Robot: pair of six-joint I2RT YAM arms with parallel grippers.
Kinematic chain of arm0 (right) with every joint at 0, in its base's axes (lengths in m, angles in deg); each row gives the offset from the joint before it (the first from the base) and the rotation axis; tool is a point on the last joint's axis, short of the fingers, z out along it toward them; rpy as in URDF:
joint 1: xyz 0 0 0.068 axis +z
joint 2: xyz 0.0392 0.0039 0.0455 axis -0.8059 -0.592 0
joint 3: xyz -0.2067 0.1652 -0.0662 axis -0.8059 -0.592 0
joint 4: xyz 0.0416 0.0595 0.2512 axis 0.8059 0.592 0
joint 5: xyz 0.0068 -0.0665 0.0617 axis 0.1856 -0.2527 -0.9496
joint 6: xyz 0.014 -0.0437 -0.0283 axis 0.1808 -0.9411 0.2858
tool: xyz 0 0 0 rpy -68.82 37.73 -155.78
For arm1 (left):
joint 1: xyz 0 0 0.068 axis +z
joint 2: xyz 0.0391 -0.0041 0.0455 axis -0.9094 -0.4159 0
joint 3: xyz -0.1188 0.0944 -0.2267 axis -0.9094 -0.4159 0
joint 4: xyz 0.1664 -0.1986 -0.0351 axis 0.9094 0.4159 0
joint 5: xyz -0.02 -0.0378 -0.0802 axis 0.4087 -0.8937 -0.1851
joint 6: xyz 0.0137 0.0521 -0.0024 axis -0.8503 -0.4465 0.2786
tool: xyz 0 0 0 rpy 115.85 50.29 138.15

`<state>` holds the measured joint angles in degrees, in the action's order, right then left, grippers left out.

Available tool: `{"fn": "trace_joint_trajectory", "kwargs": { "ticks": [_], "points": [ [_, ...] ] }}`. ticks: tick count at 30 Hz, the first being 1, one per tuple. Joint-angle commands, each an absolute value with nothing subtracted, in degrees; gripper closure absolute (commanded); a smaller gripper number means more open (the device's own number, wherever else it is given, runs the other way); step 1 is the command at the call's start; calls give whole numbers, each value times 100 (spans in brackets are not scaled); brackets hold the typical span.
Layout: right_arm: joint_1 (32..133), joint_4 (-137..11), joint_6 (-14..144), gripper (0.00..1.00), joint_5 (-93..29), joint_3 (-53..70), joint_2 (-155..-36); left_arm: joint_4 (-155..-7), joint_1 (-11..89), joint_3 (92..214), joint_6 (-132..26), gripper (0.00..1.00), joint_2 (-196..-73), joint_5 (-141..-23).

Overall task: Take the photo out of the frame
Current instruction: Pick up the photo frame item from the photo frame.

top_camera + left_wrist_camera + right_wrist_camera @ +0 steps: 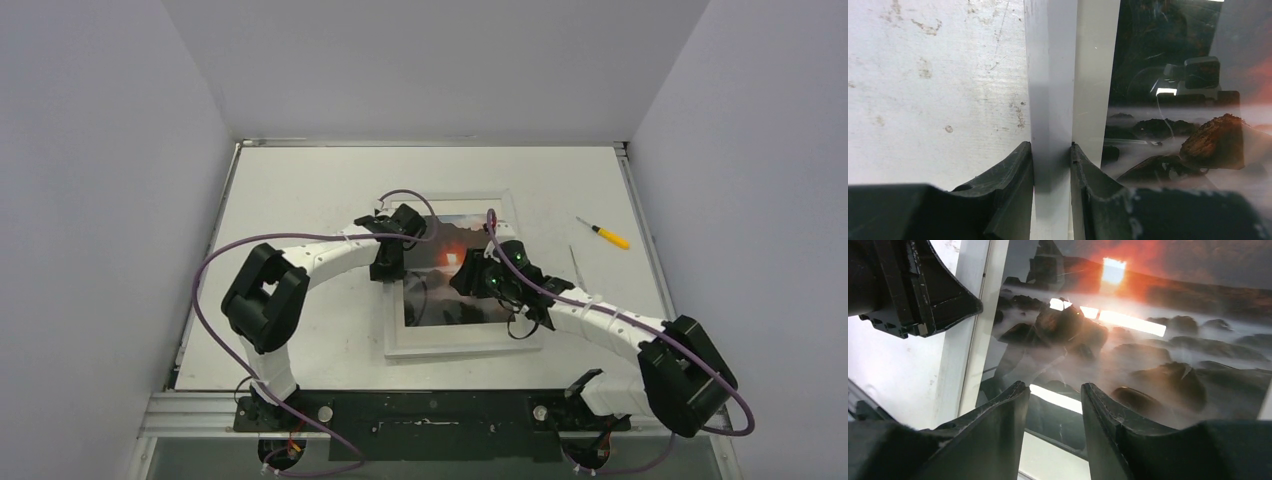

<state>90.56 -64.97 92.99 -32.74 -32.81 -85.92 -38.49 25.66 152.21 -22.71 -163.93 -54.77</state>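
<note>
The left claw (1051, 150) pinches the white border of the frame (1050, 75) at its 9 o'clock side. The right claw (1054, 387) hovers half-open and empty over the photo (1148, 355), which lies in the frame on the table (300, 200). The photo seems thin, light, glossy and easily creased, so an edge is the place to lift it.

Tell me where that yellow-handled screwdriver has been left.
In the overhead view, the screwdriver lies on the right side of the table, off to the right of the white frame and touching nothing else.
</note>
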Motion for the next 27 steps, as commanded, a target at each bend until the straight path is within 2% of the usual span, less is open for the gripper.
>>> {"fn": "trace_joint_trajectory", "kwargs": {
  "ticks": [1, 5, 6, 16, 21, 27],
  "points": [
    [9085, -7636, 9787, 61, -3968, -3136, -9022, -3256, 2570, 15784, -2413, 100, -15891, -4981],
    [9094, -8340, 10206, 90, -4336, -3058, -9602, -3152, 2570, 15908, -2452, 100, -15805, -5002],
    [9101, -8509, 10314, 94, -4404, -3037, -9726, -3150, 2571, 15914, -2452, 100, -15784, -5008],
    [9368, -9907, 11091, 95, -5296, -2478, -11503, -3064, 2570, 16030, -2433, 100, -15736, -5036],
    [9344, -9538, 10949, 95, -5078, -2300, -12423, -3052, 2565, 16050, -2433, 100, -15691, -5066],
    [9180, -9611, 10886, 95, -5109, -2393, -12427, -3035, 2573, 16031, -2455, 100, -15666, -5043]
  ]
}}
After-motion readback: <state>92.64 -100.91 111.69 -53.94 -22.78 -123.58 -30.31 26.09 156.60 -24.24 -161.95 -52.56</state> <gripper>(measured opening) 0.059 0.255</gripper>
